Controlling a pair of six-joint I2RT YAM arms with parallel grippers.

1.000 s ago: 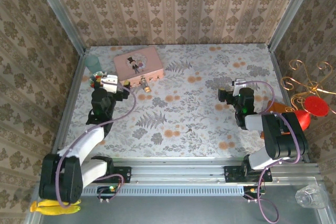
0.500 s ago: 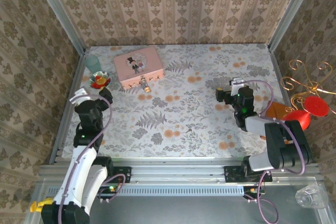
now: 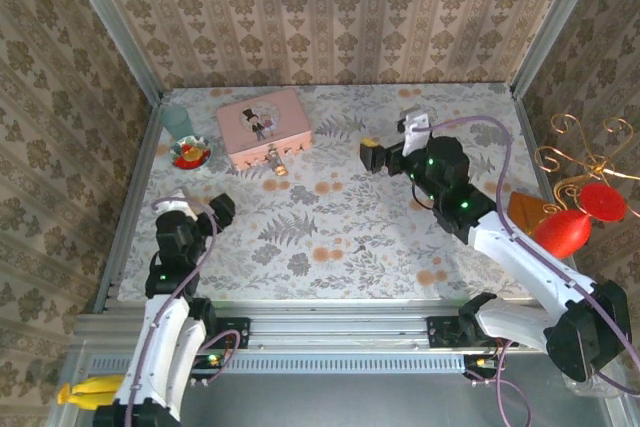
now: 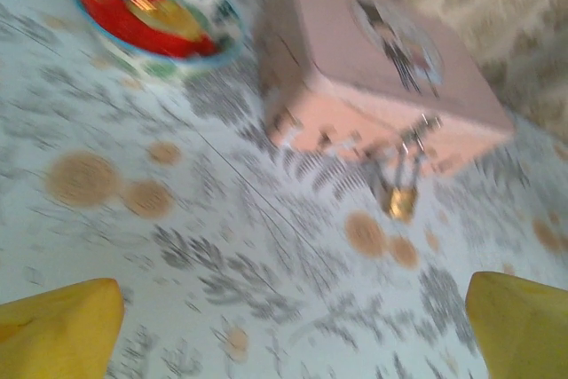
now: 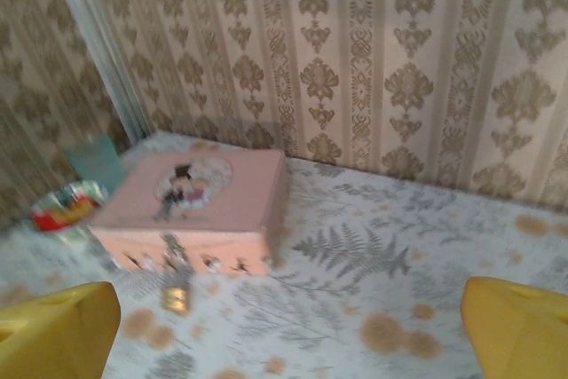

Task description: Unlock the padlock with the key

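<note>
Padlock [image 3: 279,166]: it hangs from the clasp on the near face of the pink tin [image 3: 264,123], with its brass body lying on the table [image 3: 380,237], evidently to keep the lid shut.

Left gripper [image 3: 196,206]: the jaws are spread wide and empty. It sits well apart from the lock, to its near left, with its camera trained on it.

Right gripper [image 3: 392,140]: the jaws are likewise wide and empty. It sits right of the tin and faces it, which is judged an approach posture.

No key can be made out, and the lock is judged not yet opened. A patterned bowl [image 3: 190,154] sits just left of the tin.
</note>
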